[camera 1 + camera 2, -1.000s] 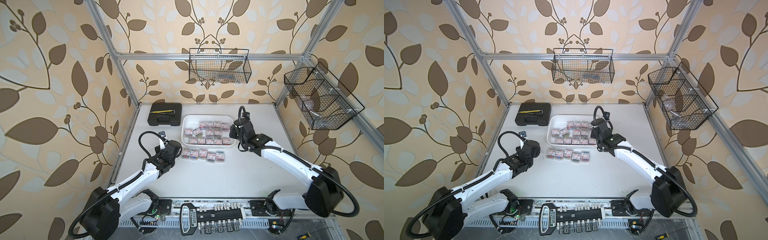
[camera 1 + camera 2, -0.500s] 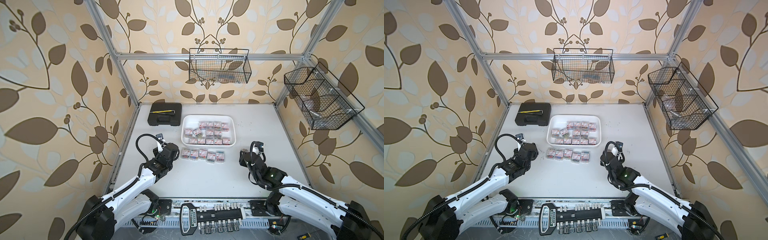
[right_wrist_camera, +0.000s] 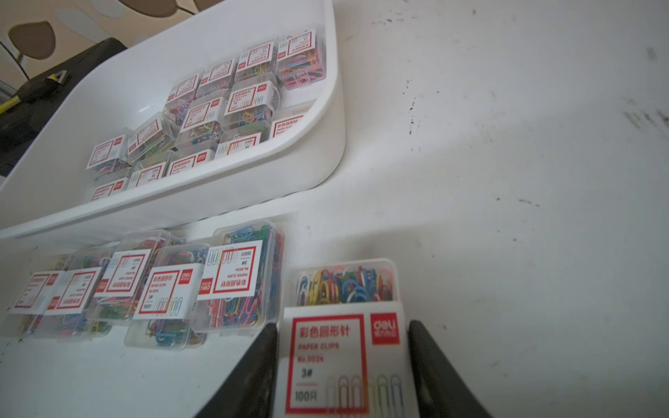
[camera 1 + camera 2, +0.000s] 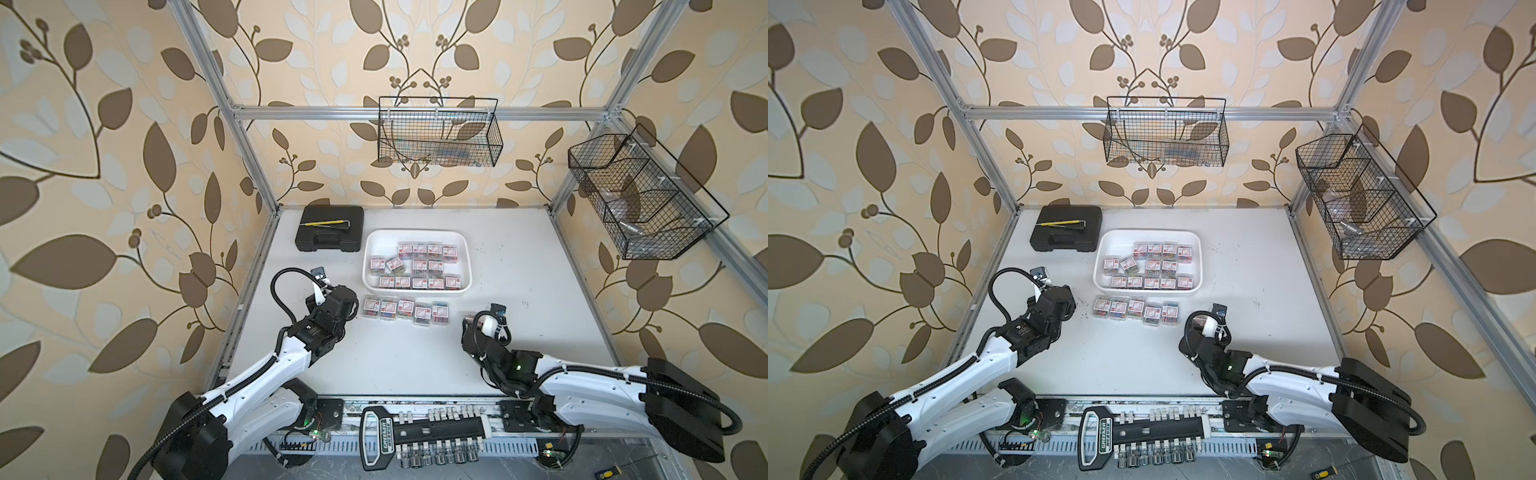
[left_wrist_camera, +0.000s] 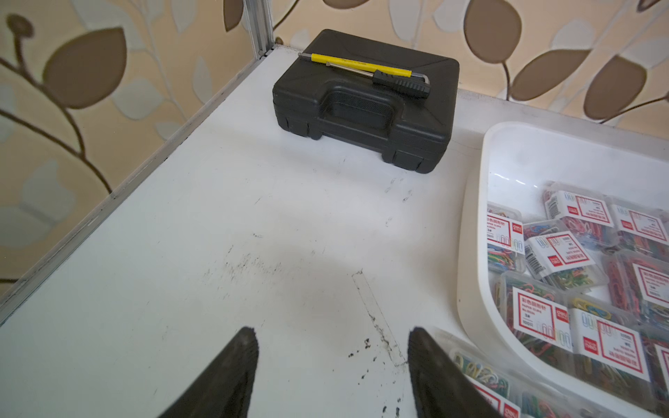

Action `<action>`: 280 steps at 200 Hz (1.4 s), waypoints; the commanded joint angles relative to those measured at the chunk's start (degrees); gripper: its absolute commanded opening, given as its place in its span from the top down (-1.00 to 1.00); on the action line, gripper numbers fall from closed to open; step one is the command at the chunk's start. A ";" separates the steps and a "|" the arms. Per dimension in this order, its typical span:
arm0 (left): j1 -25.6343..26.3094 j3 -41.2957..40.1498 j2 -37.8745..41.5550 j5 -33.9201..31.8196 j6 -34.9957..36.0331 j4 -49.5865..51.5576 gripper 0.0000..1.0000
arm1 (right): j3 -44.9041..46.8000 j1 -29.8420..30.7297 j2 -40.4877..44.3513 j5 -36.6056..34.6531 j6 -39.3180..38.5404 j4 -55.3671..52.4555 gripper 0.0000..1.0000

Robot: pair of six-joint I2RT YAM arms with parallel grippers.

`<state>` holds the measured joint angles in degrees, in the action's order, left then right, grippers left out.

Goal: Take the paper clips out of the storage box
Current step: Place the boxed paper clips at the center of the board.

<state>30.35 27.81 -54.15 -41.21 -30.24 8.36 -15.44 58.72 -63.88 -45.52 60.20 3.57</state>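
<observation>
Scuffed white counter (image 3: 506,181) below: my right fingers (image 3: 249,376) clamp a small clear plastic box of multicoloured paper clips (image 3: 344,289) by its flat sides. Likely light, stiff, slick; left fingers (image 5: 224,376) apart, empty.

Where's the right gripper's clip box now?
Right wrist view: the clip box sits in the right gripper, beside the right end of the five-box row in front of the storage box.

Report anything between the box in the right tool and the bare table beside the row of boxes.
Nothing visible. The right tool grips a box of paper clips just past the row of boxes, over bare table. The row's end box lies close alongside, not in the path.
</observation>
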 commanded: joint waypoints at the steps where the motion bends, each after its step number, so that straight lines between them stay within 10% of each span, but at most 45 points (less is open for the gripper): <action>1: 0.28 -0.48 1.24 -3.30 -0.96 -0.80 -0.35 | -0.22 1.12 -4.33 -1.01 2.47 6.17 0.07; 280: 0.70 -0.46 1.48 -6.33 -2.61 0.29 -0.35 | -0.26 -11.08 -16.76 11.76 -2.01 24.57 -0.21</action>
<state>30.46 27.75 -53.58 -43.83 -31.03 8.38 -15.44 48.16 -80.42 -35.40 58.46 25.30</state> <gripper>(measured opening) 0.672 0.600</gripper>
